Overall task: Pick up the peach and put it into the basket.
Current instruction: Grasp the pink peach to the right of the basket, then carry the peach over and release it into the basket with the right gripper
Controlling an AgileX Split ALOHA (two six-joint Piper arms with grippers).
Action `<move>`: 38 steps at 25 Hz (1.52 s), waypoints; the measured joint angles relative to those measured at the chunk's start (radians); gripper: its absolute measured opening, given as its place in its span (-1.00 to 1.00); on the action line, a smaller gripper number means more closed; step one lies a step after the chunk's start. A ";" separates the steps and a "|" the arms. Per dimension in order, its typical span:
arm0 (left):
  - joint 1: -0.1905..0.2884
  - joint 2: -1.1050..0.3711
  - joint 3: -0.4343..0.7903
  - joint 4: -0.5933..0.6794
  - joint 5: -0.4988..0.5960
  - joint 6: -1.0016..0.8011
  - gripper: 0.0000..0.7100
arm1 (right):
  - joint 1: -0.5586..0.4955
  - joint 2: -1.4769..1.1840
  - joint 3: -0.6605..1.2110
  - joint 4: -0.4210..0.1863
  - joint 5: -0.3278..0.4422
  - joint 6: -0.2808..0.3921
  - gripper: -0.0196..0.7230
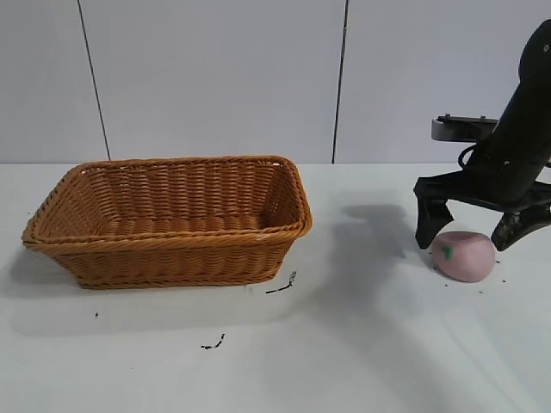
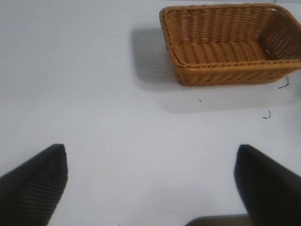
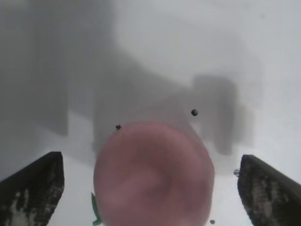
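My right gripper spread wide, fingers straddling the peach on the table; basket well apart; left gripper also wide

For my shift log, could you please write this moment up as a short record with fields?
peach: on the table at the right, not lifted
basket: on the table at the left, nothing visible inside
right end effector: open, lowered around the peach, one finger on each side, not closed on it
left end effector: open above bare table, away from the basket
table: white, a few small dark specks
stage: peach not yet grasped
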 joint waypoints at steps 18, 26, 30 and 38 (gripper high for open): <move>0.000 0.000 0.000 0.000 0.000 0.000 0.95 | 0.000 -0.010 -0.004 -0.004 0.016 -0.001 -0.95; 0.000 0.000 0.000 0.000 0.000 0.000 0.95 | 0.000 -0.208 -0.008 -0.011 0.057 -0.001 -0.95; 0.000 0.000 0.000 0.000 0.000 0.000 0.95 | 0.000 -0.248 -0.092 0.007 0.147 -0.001 -0.95; 0.000 0.000 0.000 0.000 0.000 0.000 0.95 | 0.073 -0.168 -0.389 0.011 0.271 -0.001 -0.95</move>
